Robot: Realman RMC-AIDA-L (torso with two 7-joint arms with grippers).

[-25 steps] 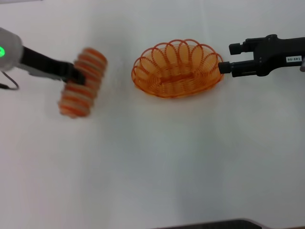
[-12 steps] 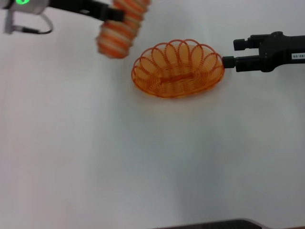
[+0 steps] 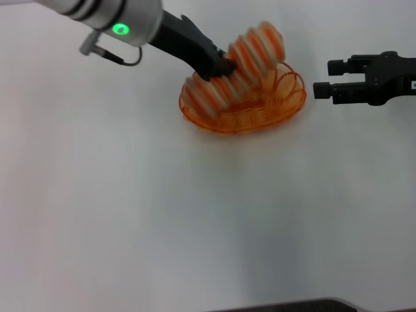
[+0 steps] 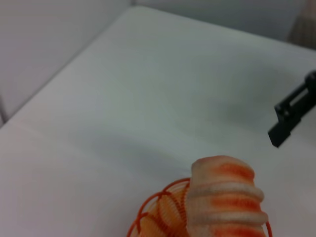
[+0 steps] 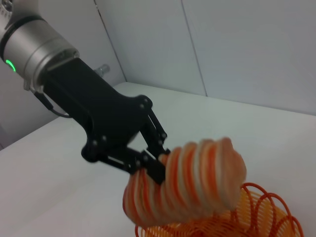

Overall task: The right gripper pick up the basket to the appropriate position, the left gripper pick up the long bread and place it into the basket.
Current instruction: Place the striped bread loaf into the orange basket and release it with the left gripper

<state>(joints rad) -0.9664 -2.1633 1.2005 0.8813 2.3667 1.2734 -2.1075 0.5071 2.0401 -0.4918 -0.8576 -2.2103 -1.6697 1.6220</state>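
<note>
Oval orange wire basket (image 3: 286,104): striped beige long bread (image 3: 237,68) tilted over it.
Left gripper (image 3: 224,65): clenched on bread.
Right gripper (image 3: 322,78): released, beside basket.

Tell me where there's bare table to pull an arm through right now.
Free: the wide white table nearer the robot than the basket, plus the left side. Crowded: over the basket, where the left gripper holds the long bread; the right gripper sits beside its rim.

Blocked from above and the left: basket (image 3: 286,104), under long bread (image 3: 237,65) clamped in left gripper (image 3: 218,65). Open gap beside right gripper (image 3: 322,78).
</note>
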